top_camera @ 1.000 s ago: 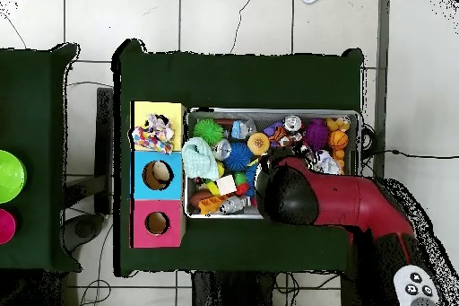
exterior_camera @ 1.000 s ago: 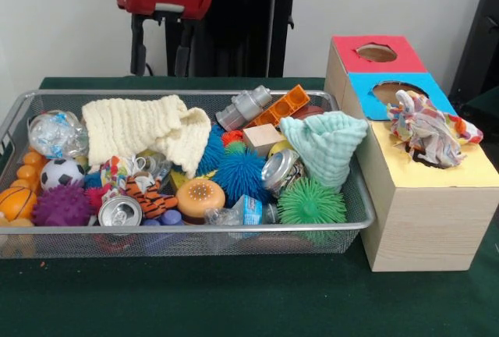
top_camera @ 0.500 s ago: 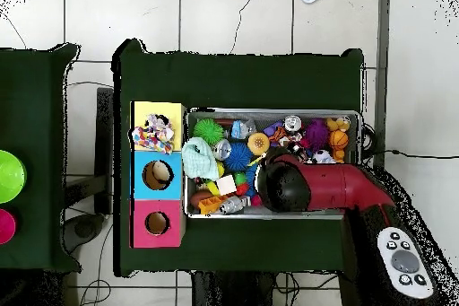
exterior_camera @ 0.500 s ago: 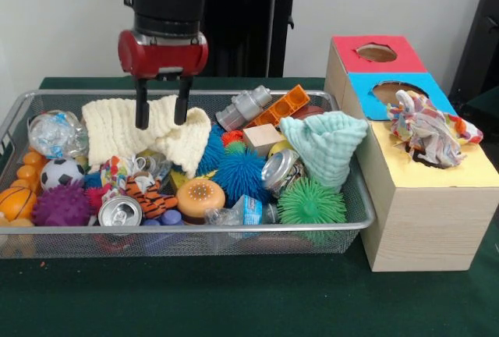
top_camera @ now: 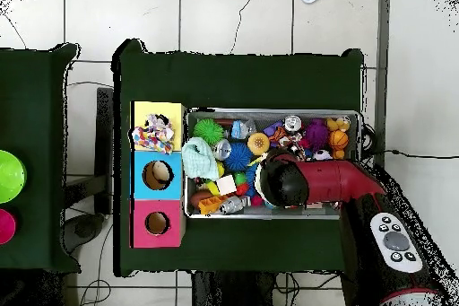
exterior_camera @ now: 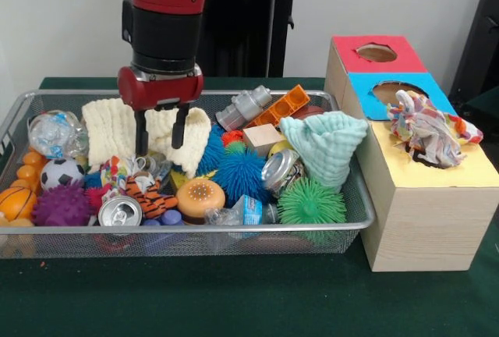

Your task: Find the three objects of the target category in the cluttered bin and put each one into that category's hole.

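A cream knitted cloth lies at the back left of the wire bin. My gripper stands open right over it, one finger on each side of a fold of the cloth. A mint green cloth is heaped at the bin's right end. A multicoloured rag sits in the yellow hole of the wooden box. In the overhead view my red arm hides the cream cloth; the mint cloth and the rag show.
The bin also holds spiky balls, a blue one and a green one, cans, a football, a toy tiger, orange blocks and a wooden cube. The box's red hole and blue hole are open beside the bin.
My arm has come down from above the bin's back edge into the bin. The fingers now reach the cream cloth and straddle it. Nothing in the bin has shifted.
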Tool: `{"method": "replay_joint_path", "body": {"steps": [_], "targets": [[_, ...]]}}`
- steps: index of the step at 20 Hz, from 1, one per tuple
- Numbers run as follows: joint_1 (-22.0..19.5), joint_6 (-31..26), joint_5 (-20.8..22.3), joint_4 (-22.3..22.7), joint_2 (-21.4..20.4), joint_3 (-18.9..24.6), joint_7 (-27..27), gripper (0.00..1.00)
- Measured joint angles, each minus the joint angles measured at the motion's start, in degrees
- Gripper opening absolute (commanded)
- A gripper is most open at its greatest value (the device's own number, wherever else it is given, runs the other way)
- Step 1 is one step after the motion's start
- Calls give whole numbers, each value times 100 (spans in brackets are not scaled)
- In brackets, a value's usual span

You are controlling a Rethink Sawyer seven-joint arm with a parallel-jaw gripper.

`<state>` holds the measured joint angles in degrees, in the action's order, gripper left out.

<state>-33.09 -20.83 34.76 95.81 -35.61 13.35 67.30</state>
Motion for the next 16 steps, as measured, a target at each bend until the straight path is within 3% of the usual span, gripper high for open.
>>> {"method": "replay_joint_path", "body": {"steps": [16], "targets": [[-125,0,343,-388,-94,0,0,100]]}}
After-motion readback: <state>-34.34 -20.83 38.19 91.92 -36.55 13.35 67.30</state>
